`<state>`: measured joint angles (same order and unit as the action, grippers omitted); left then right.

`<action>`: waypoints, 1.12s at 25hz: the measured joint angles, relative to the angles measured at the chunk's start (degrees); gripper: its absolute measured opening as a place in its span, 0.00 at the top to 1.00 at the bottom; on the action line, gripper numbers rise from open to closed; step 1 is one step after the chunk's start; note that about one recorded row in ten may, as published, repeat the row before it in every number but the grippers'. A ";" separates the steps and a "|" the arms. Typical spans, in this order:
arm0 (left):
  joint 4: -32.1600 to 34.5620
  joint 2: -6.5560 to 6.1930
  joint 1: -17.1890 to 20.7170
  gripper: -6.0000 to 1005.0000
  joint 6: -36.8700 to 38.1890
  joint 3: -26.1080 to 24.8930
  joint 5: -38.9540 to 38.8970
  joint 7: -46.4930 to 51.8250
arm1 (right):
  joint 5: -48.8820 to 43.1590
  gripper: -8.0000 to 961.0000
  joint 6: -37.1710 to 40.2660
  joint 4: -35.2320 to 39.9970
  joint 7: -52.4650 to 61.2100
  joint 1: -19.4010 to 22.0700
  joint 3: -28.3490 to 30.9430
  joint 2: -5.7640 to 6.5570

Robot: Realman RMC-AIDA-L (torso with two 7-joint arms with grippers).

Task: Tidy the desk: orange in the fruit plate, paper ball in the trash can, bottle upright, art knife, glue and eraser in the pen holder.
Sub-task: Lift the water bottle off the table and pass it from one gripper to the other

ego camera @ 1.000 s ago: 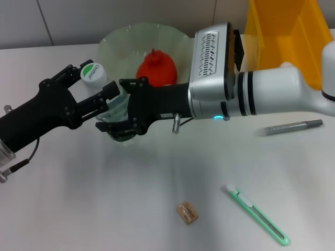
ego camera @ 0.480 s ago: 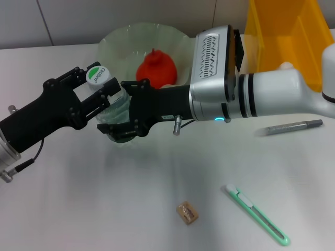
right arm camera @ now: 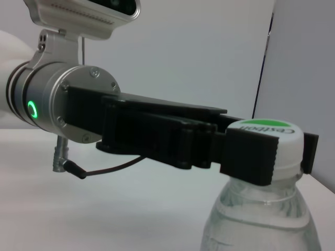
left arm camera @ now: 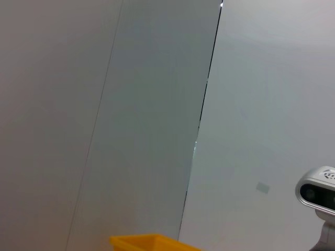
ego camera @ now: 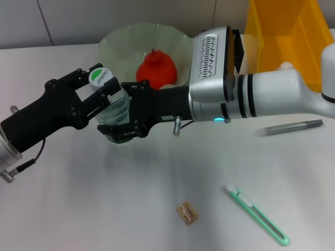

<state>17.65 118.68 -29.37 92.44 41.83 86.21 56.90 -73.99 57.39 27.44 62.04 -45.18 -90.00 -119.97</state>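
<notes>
A clear water bottle (ego camera: 114,107) with a green-and-white cap (right arm camera: 264,129) leans slightly, its base near the table in front of the fruit plate (ego camera: 118,44). My left gripper (ego camera: 99,79) is shut on the cap; the right wrist view shows its fingers (right arm camera: 248,157) clamping it. My right gripper (ego camera: 119,111) holds the bottle's body from the right. The orange (ego camera: 155,67) lies in the plate. A green art knife (ego camera: 256,214) and a small brown eraser (ego camera: 188,213) lie near the front. A grey glue stick (ego camera: 289,127) lies at the right. The paper ball is out of view.
A yellow bin (ego camera: 288,31) stands at the back right, behind my right arm (ego camera: 272,99). The left wrist view shows only a wall, the bin's rim (left arm camera: 152,243) and part of my other arm's camera.
My left gripper has shifted to the right with the cap, tipping the bottle closer to upright. The right gripper has stayed on the bottle's body.
</notes>
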 joint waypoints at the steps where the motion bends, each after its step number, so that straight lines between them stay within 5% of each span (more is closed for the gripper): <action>1: 0.01 -0.01 0.00 0.49 -0.01 0.00 0.00 0.02 | 0.00 0.21 -0.01 0.03 0.01 0.00 0.00 0.00; 28: 0.81 -0.38 0.03 0.53 -1.01 0.01 0.44 1.20 | 1.69 0.21 0.53 4.83 0.01 2.83 0.10 0.01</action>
<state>18.45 118.30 -29.33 91.43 41.84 86.66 58.11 -72.31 57.93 32.27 62.05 -42.35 -89.91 -119.97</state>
